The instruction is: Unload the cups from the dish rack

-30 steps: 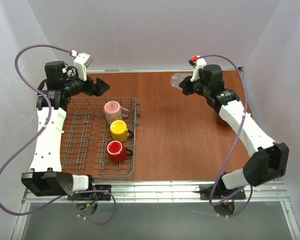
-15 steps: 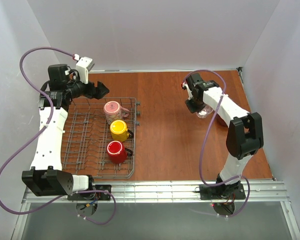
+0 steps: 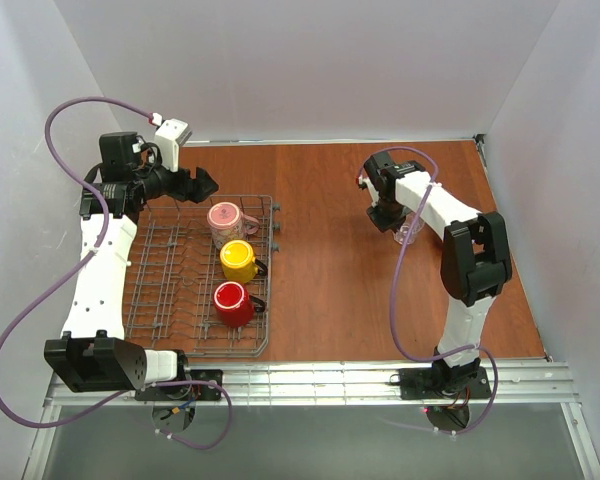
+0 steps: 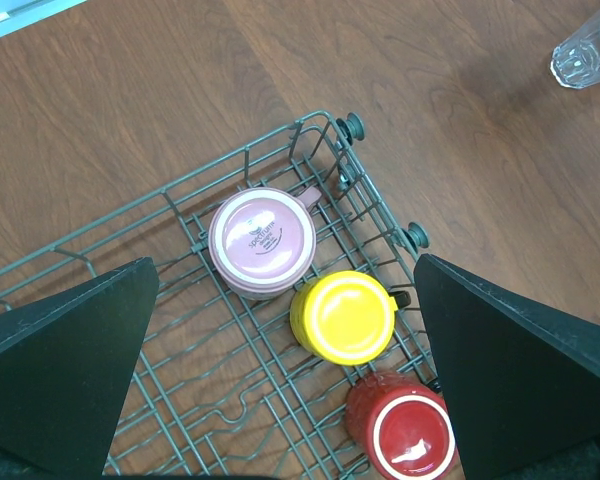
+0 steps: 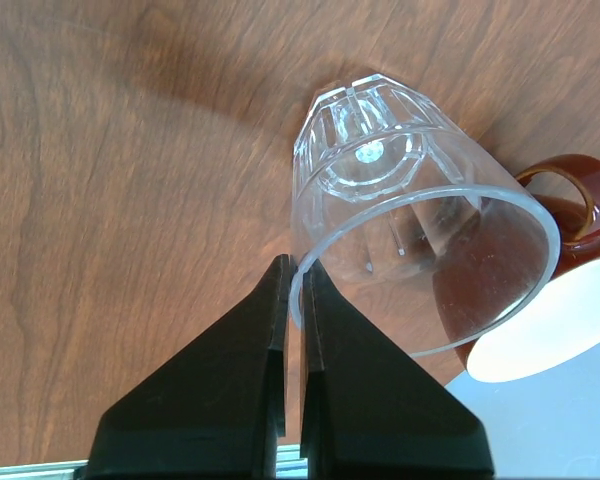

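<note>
The grey wire dish rack (image 3: 160,290) lies at the left of the table with three cups upside down along its right side: a pink mug (image 3: 223,217), a yellow mug (image 3: 237,259) and a red mug (image 3: 230,300). My left gripper (image 3: 202,182) hovers open above the rack's far edge. The left wrist view looks down on the pink mug (image 4: 262,243), yellow mug (image 4: 343,316) and red mug (image 4: 405,432). My right gripper (image 5: 293,265) is shut on the rim of the clear glass tumbler (image 5: 410,230), which hangs base down close over the table (image 3: 410,232).
A red-brown cup with a white inside (image 5: 570,250) stands just right of the tumbler. Bare wooden table (image 3: 320,260) stretches between rack and right arm. White walls close in on three sides. Purple cables loop off both arms.
The right arm has swung the tumbler from the table's far edge toward me and lowered it, rim up. The left gripper has shifted slightly over the rack's far edge.
</note>
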### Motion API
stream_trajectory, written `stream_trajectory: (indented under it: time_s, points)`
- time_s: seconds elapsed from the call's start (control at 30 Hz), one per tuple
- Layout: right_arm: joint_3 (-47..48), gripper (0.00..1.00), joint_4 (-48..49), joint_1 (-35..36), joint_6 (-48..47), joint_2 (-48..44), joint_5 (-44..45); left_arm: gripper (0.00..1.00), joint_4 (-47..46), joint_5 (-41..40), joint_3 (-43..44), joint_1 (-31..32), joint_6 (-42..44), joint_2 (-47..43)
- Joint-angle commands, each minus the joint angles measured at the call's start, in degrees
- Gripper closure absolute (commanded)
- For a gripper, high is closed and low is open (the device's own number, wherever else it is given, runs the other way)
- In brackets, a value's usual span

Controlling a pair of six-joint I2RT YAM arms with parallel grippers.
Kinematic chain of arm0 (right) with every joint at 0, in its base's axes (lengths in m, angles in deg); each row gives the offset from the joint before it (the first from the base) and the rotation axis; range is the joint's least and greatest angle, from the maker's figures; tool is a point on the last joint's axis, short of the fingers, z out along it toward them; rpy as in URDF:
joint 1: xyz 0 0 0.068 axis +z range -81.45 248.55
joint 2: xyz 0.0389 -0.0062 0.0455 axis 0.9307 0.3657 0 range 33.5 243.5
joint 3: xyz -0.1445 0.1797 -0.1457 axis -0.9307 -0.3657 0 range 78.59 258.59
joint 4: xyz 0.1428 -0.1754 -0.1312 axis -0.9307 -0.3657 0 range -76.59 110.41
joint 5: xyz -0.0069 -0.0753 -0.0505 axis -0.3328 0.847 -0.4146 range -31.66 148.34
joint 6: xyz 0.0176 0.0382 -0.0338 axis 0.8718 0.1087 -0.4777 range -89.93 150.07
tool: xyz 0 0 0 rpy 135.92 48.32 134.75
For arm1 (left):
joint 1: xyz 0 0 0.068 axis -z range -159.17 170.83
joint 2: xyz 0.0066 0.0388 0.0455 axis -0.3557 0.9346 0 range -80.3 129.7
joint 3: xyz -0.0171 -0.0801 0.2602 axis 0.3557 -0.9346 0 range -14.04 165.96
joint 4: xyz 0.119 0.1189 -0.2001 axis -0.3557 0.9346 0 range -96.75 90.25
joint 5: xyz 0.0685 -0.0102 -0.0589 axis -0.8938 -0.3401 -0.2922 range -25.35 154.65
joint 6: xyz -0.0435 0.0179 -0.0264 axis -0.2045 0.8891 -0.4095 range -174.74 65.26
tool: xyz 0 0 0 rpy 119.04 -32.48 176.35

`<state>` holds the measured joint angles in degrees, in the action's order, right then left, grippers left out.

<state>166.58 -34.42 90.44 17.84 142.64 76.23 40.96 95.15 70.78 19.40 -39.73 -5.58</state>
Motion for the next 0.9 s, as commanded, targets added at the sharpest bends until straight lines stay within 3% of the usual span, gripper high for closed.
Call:
stream_trajectory:
  time_s: [0.0, 0.23, 0.57, 0.77, 0.87]
  points:
    - [2.5, 0.99, -0.8, 0.3, -1.0, 0.0, -0.4, 0.02, 0.8, -0.5, -0.3, -0.2, 0.8, -0.5]
    - [3.2, 0.97, -0.7, 0.3, -1.1, -0.7, -3.8, 0.02, 1.0, -0.4, -0.4, -0.2, 0.8, -0.2]
    - [3.8, 0.61, -0.7, 0.3, -0.2, -3.3, -2.9, 0.02, 3.6, -4.2, 0.0, 0.1, 2.6, 1.6]
    - [5.4, 0.45, -0.7, 0.3, 0.7, -8.0, -3.4, 0.02, 5.4, -15.5, -2.3, 6.3, 7.0, 3.3]
    - [5.6, 0.43, -0.1, 0.3, 1.5, -10.5, -4.3, 0.02, 5.7, -24.5, -5.1, 12.3, 8.9, 4.4]
